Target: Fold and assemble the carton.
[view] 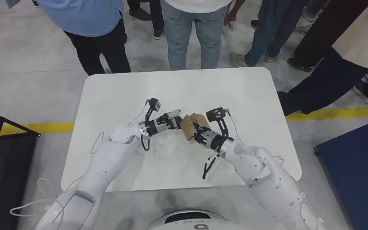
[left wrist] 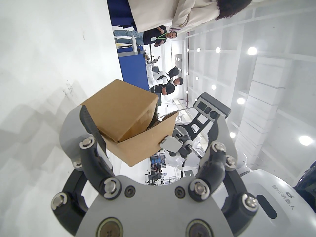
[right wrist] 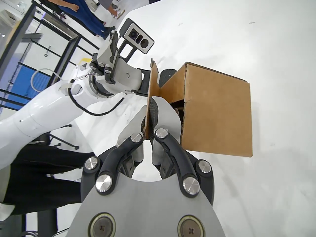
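The carton (view: 193,122) is being held over the middle of the table (view: 259,98), between the grippers; its body is standing square, but one end is gaping, flaps unfolded; right gripper (right wrist: 150,114) is clamping a loose flap (right wrist: 152,80); left gripper (left wrist: 150,120), jaws spread, is resting one finger (left wrist: 87,122) against the carton, probably crowding the fold.

place: demo hall | cues: standing onlookers (view: 192,29), yellow floor line (view: 52,127), white table (view: 115,98)

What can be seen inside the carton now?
Through the gap between its flaps the carton shows only a dark interior; no contents are visible. Its closed walls cover the rest, so I cannot tell whether it is empty.
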`<state>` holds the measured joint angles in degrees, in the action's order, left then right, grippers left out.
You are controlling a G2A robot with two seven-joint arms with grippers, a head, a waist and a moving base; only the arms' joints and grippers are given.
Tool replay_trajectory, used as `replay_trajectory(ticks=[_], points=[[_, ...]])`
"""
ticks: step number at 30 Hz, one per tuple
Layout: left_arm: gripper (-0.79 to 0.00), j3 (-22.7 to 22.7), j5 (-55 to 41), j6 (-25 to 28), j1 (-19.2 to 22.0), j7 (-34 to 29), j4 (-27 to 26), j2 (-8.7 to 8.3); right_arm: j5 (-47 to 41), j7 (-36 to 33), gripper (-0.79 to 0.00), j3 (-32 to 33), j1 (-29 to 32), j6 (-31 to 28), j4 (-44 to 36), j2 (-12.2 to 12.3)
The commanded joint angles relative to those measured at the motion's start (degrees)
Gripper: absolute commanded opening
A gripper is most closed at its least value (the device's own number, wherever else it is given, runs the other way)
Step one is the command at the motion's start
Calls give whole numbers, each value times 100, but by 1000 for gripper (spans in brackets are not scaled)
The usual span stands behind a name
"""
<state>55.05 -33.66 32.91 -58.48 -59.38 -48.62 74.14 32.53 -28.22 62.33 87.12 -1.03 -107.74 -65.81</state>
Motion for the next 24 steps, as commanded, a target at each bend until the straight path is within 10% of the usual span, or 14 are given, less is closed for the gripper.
replay_trajectory(ticks=[1, 18, 19, 21, 24], points=[[0, 6, -4, -4, 6, -7, 18, 5, -252, -17, -785, 53, -15, -5, 13, -6], [0, 200, -86, -91, 59, -164, 100, -16, -1740, 68, -785, 788, 271, 737, 92, 3], [0, 216, -79, -89, 60, -176, 88, -21, -1820, 1, -625, 800, 290, 711, 71, 5], [0, 244, -58, -96, 55, -186, 64, -31, -1797, -93, 0, 834, 317, 696, 37, 18], [0, 298, -45, -95, 35, -204, 12, -49, -1710, -259, 0, 827, 355, 521, -52, 38]])
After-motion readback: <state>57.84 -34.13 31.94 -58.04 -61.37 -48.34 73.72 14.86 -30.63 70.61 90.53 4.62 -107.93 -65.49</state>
